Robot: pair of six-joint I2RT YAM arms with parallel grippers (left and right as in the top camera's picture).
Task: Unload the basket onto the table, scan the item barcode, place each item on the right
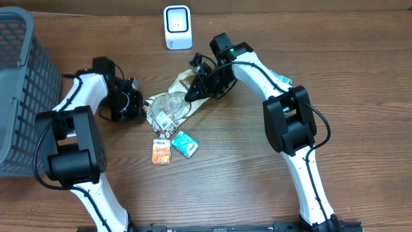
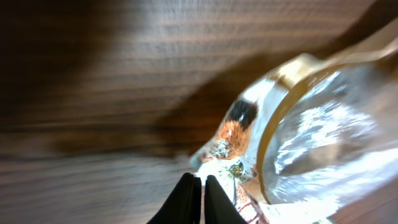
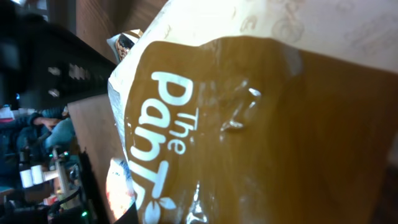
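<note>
The item is a brown and clear snack bag lying in the middle of the table, its brown end pointing up and right. It fills the right wrist view, with white lettering on brown. My right gripper sits on that brown top end, jaws still closing on the bag. My left gripper is at the bag's lower left corner. Its black fingers are shut together, empty, just beside the bag's clear edge. The white scanner stands at the back.
A grey basket occupies the left edge of the table. A small orange packet and a teal packet lie just in front of the bag. Bare wood stretches along the front and right.
</note>
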